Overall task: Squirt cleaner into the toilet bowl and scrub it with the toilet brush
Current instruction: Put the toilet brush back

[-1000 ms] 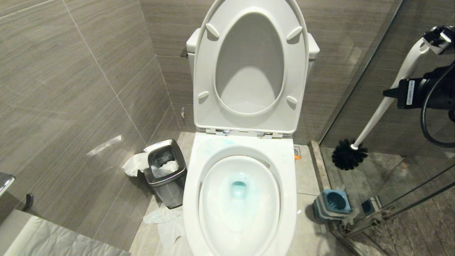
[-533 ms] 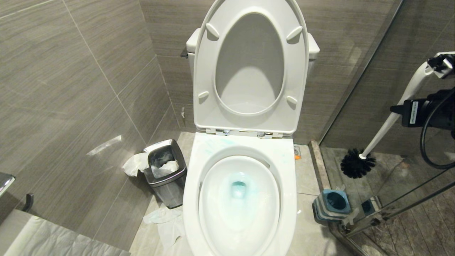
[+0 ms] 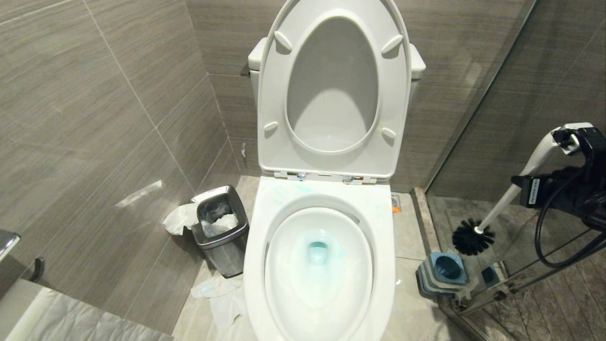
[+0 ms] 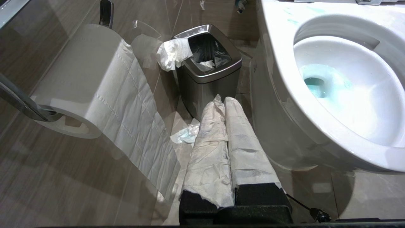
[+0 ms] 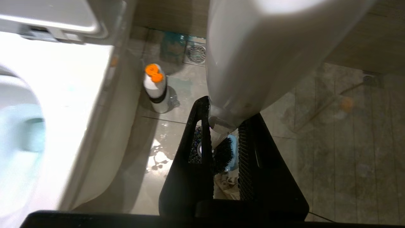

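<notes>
Pinched between the right gripper's (image 5: pixel 221 148) jaws was the toilet brush (image 3: pixel 513 194), its black head just above the blue holder (image 3: pixel 442 272) on the floor beside the toilet bowl (image 3: pixel 386 265). A missed holder opening could be feared, since the head hung off its centre and drips could be left on the tiles. The left gripper (image 4: pixel 225 102), wrapped in paper, was pressed together and parked by the steel bin (image 4: pixel 208 72).

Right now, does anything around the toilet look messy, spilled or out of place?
Yes. Crumpled white tissue lies on the floor tiles beside the white ceramic toilet bowl, and more tissue hangs over the rim of the small square steel bin. Blue-green cleaner smears streak the bowl's flat top rim behind the basin.
</notes>
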